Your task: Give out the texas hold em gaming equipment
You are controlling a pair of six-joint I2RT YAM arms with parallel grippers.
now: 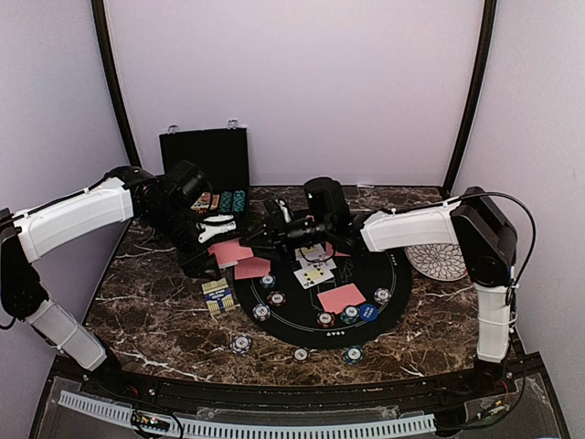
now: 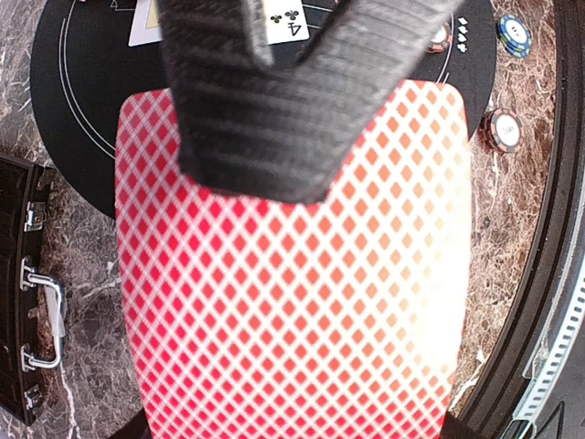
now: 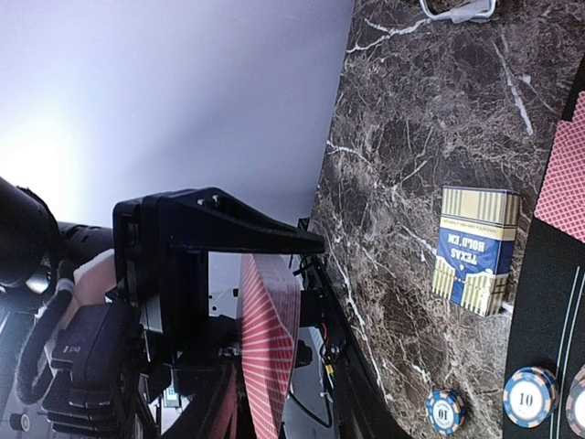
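My left gripper [image 2: 274, 155] pinches the red-backed card [image 2: 292, 302], my right gripper's [image 1: 260, 236] state unclear: grab its edge badly and it drops.

One red-backed card [image 2: 292, 302] is up off the tabletop [image 1: 155, 311], pinched flat in my left pincer [image 2: 265, 137], diamond back up, right by the left rim of the black mat [image 1: 292, 329]. A second red-back [image 1: 252, 268] lies face down across that rim, and a third red-back [image 1: 341, 297] lies on the mat's near right. Two face-up cards [image 1: 313, 274] overlap mid-mat. Striped chips [image 1: 268, 281] and a blue marker disc [image 1: 367, 312] dot the mat's near half. Three loose chips [image 1: 240, 344] sit on the marble by the near edge.
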